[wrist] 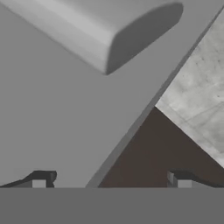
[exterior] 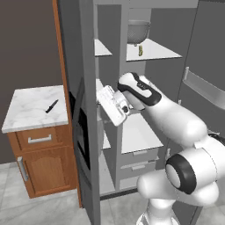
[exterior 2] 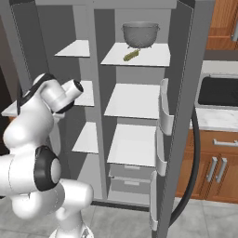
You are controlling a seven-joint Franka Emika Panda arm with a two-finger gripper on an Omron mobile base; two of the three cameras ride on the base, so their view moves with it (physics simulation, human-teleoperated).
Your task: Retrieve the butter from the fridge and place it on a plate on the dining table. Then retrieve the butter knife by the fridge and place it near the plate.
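**Fridge open, butter on top shelf**

Gripper spread wide, holding nothing, beside the fridge wall. Butter lies on the top shelf at 6 o'clock from the colander. Butter knife rests on small marble cabinet, 9 o'clock of the fridge.

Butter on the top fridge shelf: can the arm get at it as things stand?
Probably yes. The fridge stands open, and the butter lies at the shelf's front edge, before the colander, with nothing in front. The open gripper sits lower and must rise.
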